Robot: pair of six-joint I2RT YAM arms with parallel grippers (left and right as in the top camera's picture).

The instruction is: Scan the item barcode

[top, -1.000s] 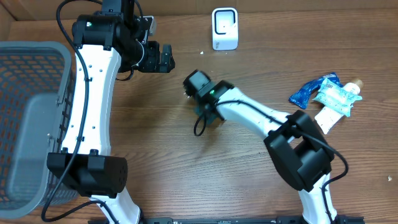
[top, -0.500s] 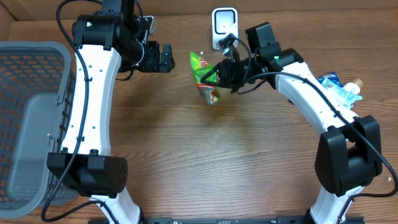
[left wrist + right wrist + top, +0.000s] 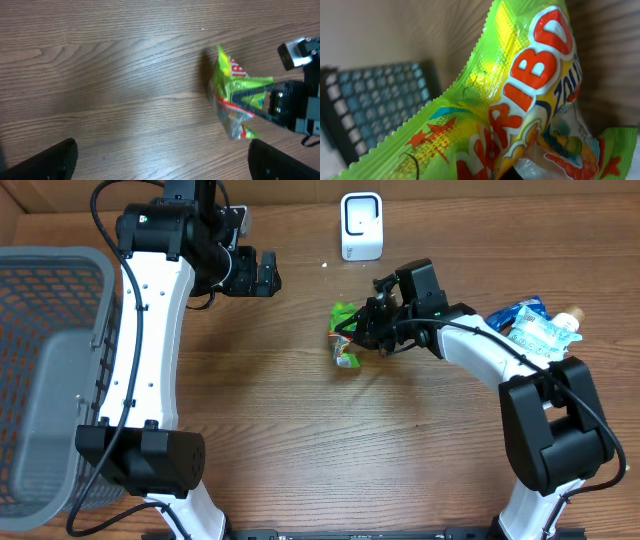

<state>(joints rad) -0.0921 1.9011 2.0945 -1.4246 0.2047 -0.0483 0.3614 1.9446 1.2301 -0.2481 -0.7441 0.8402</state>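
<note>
A green Haribo candy bag (image 3: 345, 345) hangs just above the table's middle, with my right gripper (image 3: 363, 332) shut on its right side. The white barcode scanner (image 3: 361, 226) stands at the back edge, well above the bag. In the right wrist view the bag (image 3: 520, 95) fills the frame and hides the fingers. The left wrist view shows the bag (image 3: 235, 95) pinched by the right gripper (image 3: 280, 102). My left gripper (image 3: 262, 273) hovers open to the left of the scanner, with nothing between its fingers (image 3: 55, 160).
A grey mesh basket (image 3: 40, 380) takes up the left side of the table. Blue and white packets (image 3: 525, 328) and a pale bottle-like item (image 3: 535, 362) lie at the right edge.
The right arm lifted the bag up from the table. The left arm has not moved.
</note>
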